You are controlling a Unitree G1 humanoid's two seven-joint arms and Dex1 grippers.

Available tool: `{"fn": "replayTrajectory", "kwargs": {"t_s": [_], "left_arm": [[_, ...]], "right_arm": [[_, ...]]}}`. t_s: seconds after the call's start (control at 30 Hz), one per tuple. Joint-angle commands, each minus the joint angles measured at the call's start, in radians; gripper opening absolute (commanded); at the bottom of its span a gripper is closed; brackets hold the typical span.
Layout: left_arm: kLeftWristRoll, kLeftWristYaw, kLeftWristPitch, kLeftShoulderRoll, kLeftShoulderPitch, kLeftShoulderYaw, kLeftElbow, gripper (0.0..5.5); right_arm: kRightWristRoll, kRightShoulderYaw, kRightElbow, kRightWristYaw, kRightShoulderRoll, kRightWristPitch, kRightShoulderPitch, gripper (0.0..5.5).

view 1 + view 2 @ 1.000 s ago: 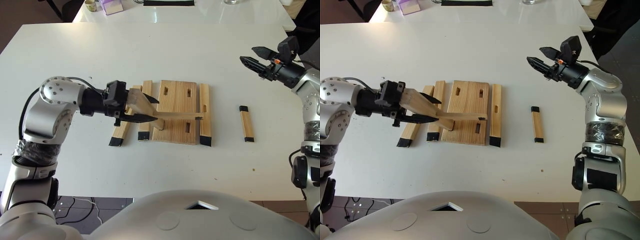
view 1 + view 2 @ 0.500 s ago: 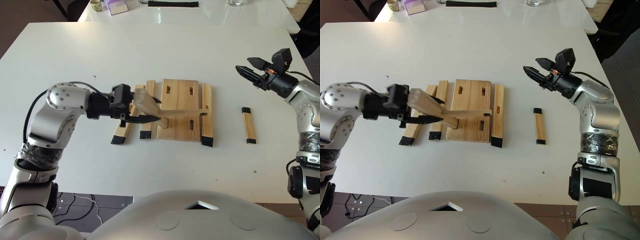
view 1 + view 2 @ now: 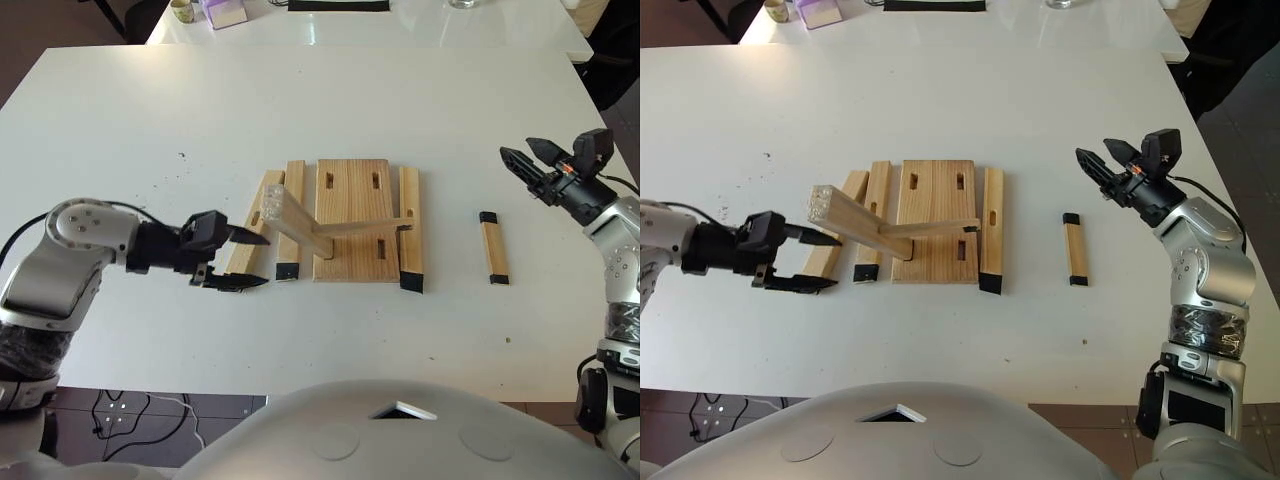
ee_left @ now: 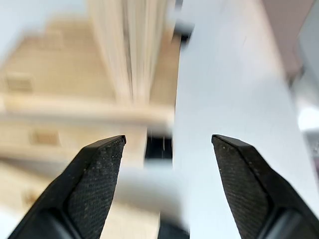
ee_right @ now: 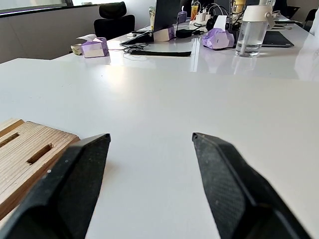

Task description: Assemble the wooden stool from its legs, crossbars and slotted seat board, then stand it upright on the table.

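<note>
both end effectors released | left end effector point(image 3: 262, 261) low, beside legs point(image 3: 290, 255); right end effector point(image 3: 517, 148) raised over table point(image 3: 400, 100)

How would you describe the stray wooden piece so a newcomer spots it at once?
On the white table, find the slotted seat board. To its right, toward the right end effector, lies a short wooden bar; unlike the other pieces, it lies alone, touching nothing.

The slotted seat board point(image 3: 355, 195) lies flat between black-tipped legs point(image 3: 408, 250). One tilted leg point(image 3: 298, 222) with crossbar point(image 3: 365, 226) rests on it; another piece point(image 3: 492, 250) lies apart.
</note>
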Motion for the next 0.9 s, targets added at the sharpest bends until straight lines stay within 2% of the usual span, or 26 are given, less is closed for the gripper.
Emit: {"fn": "replayTrajectory", "kwargs": {"t_s": [0.03, 0.23, 0.47, 0.7, 0.9], "left_arm": [[0.101, 0.177, 0.017, -0.06, -0.009, 0.009, 0.071, 3.21], [0.117, 0.602, 0.28, -0.281, 0.034, 0.084, 0.0, 3.21], [0.065, 0.756, 0.497, -0.393, 0.1, 0.1, -0.085, 3.21], [0.111, 0.798, 0.619, -0.336, 0.093, 0.063, -0.091, 3.21], [0.092, 0.796, 0.721, -0.281, 0.168, 0.072, -0.172, 3.21]], "right_arm": [[0.019, -0.013, -0.048, -0.03, 0.021, 0.014, 0.029, 3.02], [0.03, -0.003, -0.086, -0.069, 0.052, 0.023, 0.063, 3.02], [0.024, -0.001, -0.08, -0.092, 0.065, 0.022, 0.066, 3.02], [0.026, -0.004, -0.12, -0.128, 0.105, 0.006, 0.122, 3.02], [0.034, -0.016, -0.178, -0.168, 0.158, -0.01, 0.202, 3.02]]}}
